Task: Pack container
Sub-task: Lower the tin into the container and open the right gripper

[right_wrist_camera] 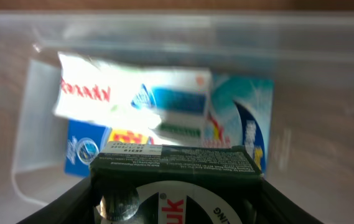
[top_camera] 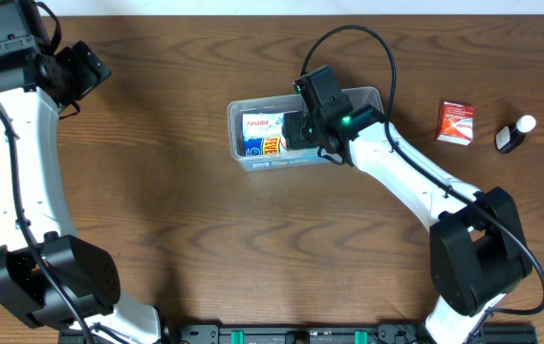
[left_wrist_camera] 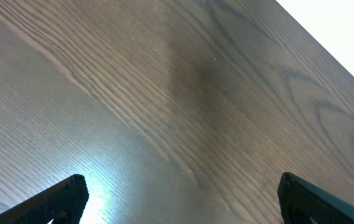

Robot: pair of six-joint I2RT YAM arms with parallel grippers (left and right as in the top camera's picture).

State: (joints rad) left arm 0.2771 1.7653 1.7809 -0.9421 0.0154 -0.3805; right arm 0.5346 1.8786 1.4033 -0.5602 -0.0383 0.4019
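Container point(top_camera: 234, 143), clear plastic, sits mid-desk point(top_camera: 176, 239), its right half hidden from overhead by the right arm; closest to the right wrist camera, the right end effector point(right_wrist_camera: 177, 193) pinches a dark box point(right_wrist_camera: 177, 163) that is cut off by the frame edge, its print unreadable; beyond it lie a white Panadol box point(right_wrist_camera: 133, 93), blurred, and a blue box point(right_wrist_camera: 245, 118), partly covered; the left end effector point(left_wrist_camera: 180, 199) is spread wide above the desk, only its fingertips showing; a red box point(top_camera: 456, 122) and a black bottle point(top_camera: 512, 136) lie far right.
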